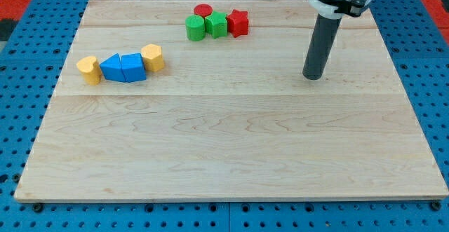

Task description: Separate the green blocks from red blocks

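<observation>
A cluster of red and green blocks sits near the view's top centre. A green cylinder [194, 28] is at its left, touching a green block [216, 24] in the middle. A red star-shaped block [238, 23] touches the green block on the right. A red cylinder [203, 10] sits just behind the two green ones. My tip [313, 76] rests on the board at the view's right, well to the right of and below the cluster, touching no block.
A row of blocks lies at the view's left: a yellow block [89, 70], two blue blocks [111, 68] [133, 68], and a yellow block [153, 57]. The wooden board [231, 155] lies on a blue pegboard table [21, 64].
</observation>
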